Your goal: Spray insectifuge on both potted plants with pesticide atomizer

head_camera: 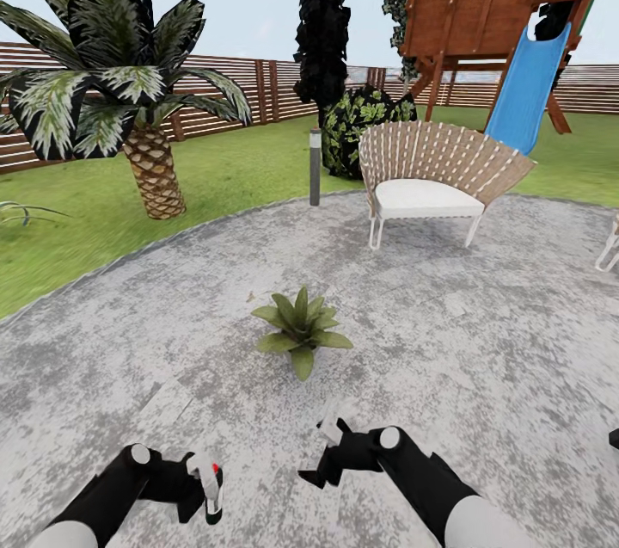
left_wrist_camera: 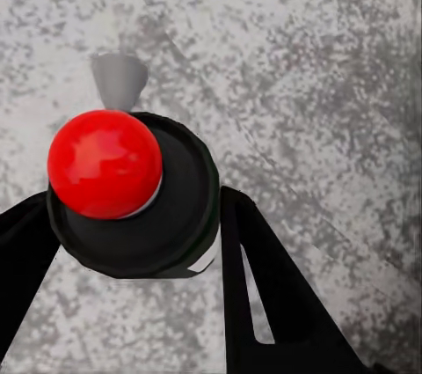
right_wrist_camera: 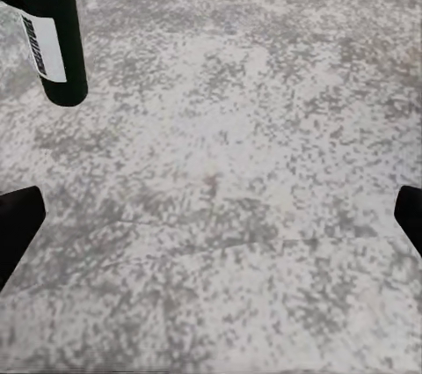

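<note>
Gripping the atomizer (left_wrist_camera: pixel 132 189) in the left tool (head_camera: pixel 206 488), right tool (head_camera: pixel 320 453) hanging released, with a potted plant (head_camera: pixel 301 329) just ahead on the patio (head_camera: pixel 481 341) — risking mist falling short from a mis-aimed nozzle.

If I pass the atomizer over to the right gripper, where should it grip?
Take the atomizer on its dark lower body, below the white label, from the side. The left gripper holds it near the spray head, leaving that round lower end free.
</note>
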### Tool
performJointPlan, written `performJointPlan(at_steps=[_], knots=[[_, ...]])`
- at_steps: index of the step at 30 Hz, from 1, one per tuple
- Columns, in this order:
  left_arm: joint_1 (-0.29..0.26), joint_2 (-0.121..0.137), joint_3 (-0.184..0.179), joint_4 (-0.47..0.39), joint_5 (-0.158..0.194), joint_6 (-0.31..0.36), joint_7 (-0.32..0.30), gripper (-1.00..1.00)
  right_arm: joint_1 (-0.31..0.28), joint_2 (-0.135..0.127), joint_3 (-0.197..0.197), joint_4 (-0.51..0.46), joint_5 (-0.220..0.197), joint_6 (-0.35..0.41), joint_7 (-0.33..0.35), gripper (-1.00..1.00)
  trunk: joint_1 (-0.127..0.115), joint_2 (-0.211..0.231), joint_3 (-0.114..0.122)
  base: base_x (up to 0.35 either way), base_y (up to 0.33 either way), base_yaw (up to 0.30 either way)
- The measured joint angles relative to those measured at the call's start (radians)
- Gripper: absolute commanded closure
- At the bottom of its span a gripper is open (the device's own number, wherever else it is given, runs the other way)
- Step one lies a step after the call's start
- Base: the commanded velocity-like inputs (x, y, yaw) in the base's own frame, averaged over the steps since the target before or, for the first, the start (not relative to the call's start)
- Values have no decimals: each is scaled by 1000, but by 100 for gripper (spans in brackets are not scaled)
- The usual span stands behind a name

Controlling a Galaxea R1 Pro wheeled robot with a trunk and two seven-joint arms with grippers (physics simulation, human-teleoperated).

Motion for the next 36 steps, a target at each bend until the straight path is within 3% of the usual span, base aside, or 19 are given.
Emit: performJointPlan(at_steps=[7, 10, 17, 24, 36], knots=[[-18, -62, 0, 0, -139, 2, -35, 100, -1, 2, 15, 0, 75, 2, 15, 100, 0, 0, 0, 0, 0, 0], [-22, -88, 1, 0, -172, 3, -45, 100, -1, 4, 15, -16, 82, 2, 51, 100, 0, 0, 0, 0, 0, 0], [-25, -145, 0, -1, -206, 3, -48, 100, -1, 6, 18, -61, 84, 3, 85, 100, 0, 0, 0, 0, 0, 0], [-25, -190, -2, -1, -209, 3, -46, 100, -1, 8, 20, -62, 84, 2, 86, 100, 0, 0, 0, 0, 0, 0], [-25, -236, 0, -13, -205, 5, -47, 100, -1, 15, 22, -61, 84, 1, 86, 100, 0, 0, 0, 0, 0, 0]])
